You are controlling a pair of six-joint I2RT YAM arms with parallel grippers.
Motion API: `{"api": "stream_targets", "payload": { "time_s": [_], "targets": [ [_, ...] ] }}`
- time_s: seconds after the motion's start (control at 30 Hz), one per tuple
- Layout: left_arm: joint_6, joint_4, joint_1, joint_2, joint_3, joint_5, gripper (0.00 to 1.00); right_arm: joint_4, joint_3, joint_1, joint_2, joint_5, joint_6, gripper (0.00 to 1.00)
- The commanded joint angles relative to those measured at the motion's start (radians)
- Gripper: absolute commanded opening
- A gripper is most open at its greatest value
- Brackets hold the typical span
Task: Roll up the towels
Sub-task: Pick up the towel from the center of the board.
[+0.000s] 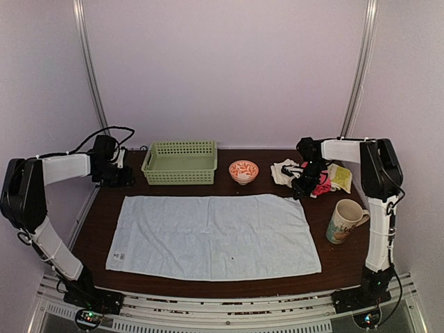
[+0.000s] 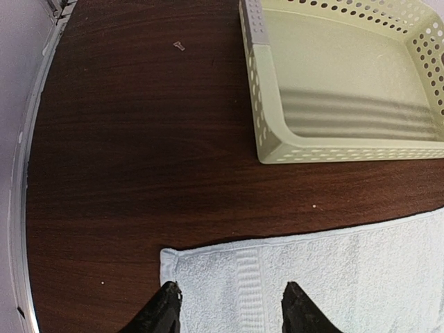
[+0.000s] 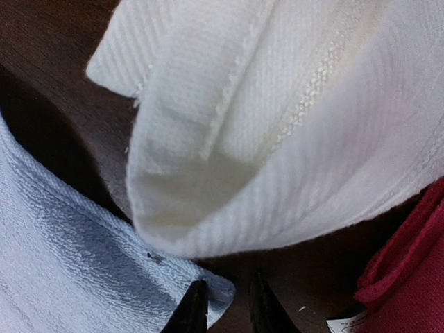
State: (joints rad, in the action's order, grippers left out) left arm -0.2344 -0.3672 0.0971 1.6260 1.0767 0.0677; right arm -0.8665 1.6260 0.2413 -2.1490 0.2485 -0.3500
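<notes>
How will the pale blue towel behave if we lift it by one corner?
Likely floppy: the pale blue towel lies flat with soft wrinkles on the table, so a lifted corner should drape. Probably light, since it looks thin. Its terry texture may grip the wood, so a push would likely bunch it.

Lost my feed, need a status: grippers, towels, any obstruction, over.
Left gripper open above pale blue towel, far-left corner. Right gripper nearly closed at far-right corner, grip unclear. Towel flat, unrolled. Off-white towel bunched beside that corner.
</notes>
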Motion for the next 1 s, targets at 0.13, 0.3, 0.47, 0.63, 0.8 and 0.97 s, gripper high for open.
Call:
{"api": "stream_targets", "payload": {
  "time_s": [0.13, 0.3, 0.47, 0.63, 0.8, 0.97],
  "targets": [
    [0.004, 0.029, -0.006, -0.009, 0.008, -0.016, 0.51, 0.036, -0.009, 0.004, -0.014, -0.115, 0.030, 0.08],
    [-0.013, 0.008, -0.011, 0.015, 0.016, -0.046, 0.51, 0.049, 0.008, 0.004, 0.030, -0.094, 0.032, 0.00],
    [-0.074, 0.003, -0.076, 0.062, 0.016, 0.054, 0.52, 0.093, 0.006, 0.003, 0.092, -0.121, 0.029, 0.00],
    [-0.093, -0.017, -0.094, 0.111, 0.040, 0.081, 0.54, 0.109, -0.013, 0.004, 0.088, -0.075, 0.030, 0.00],
    [-0.086, -0.046, -0.103, 0.173, 0.072, 0.085, 0.48, 0.104, -0.007, 0.004, 0.076, -0.059, 0.031, 0.00],
    [-0.089, -0.045, -0.105, 0.213, 0.098, 0.058, 0.41, 0.090, 0.010, 0.004, 0.067, -0.047, 0.029, 0.00]
  ]
}}
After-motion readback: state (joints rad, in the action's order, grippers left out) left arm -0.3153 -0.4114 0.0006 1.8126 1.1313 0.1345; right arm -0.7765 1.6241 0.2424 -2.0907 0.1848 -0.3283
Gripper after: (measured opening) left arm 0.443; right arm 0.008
